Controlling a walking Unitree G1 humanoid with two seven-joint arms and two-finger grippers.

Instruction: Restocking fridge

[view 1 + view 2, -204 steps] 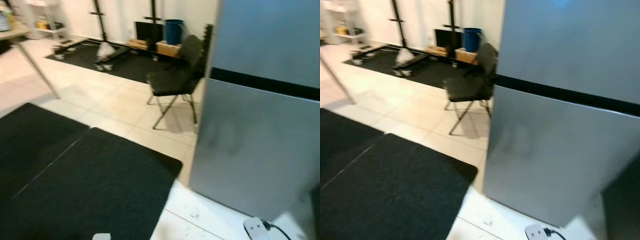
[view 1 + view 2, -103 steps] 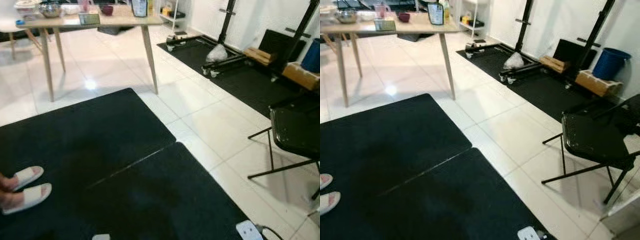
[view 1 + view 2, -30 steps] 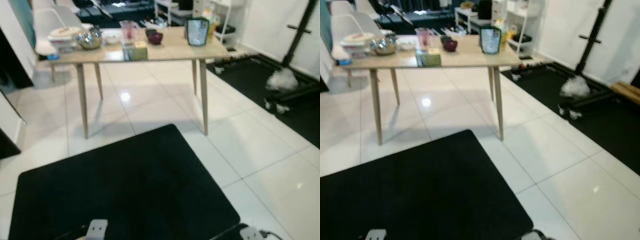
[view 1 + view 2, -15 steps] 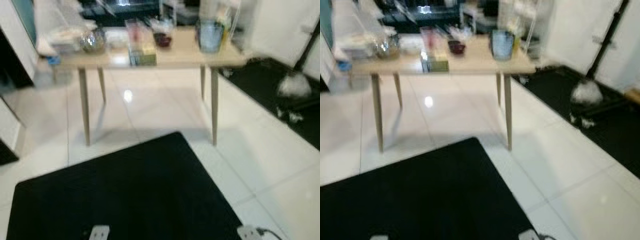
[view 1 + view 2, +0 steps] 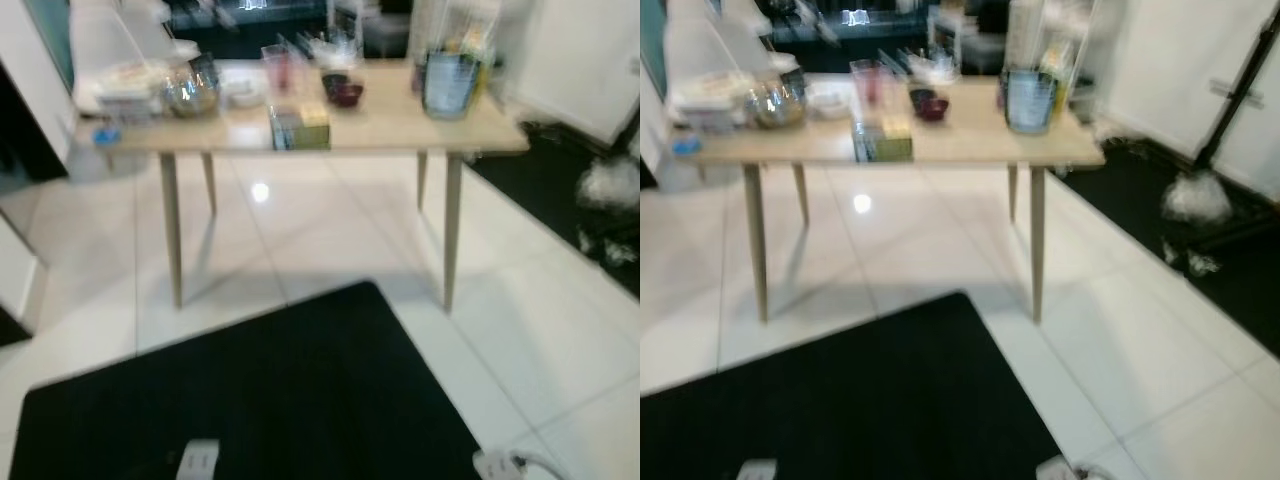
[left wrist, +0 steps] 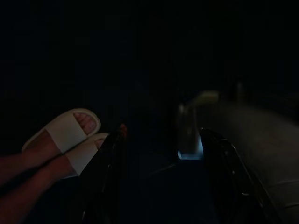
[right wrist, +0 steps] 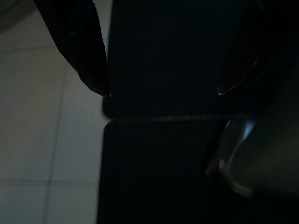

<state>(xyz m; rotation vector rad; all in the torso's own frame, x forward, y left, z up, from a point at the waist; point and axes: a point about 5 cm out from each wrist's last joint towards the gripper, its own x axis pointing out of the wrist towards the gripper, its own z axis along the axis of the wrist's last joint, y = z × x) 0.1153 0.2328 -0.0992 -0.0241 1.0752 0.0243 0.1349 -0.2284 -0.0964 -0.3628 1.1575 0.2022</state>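
My left hand (image 6: 161, 140) and right hand (image 7: 163, 91) hung with fingers apart, holding nothing, facing the laden bench (image 5: 400, 125).

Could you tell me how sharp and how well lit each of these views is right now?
Both eye views are motion-blurred, softening the items on the wooden table, with ceiling-light glare on the white tile floor. The left wrist view is very dark, a person's slippered feet just discernible. The right wrist view is dim, showing the black mat.

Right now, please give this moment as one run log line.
phase: walking toward wooden table | on table: box, dark bowls, steel bowl | left claw open, idle | right claw open, idle
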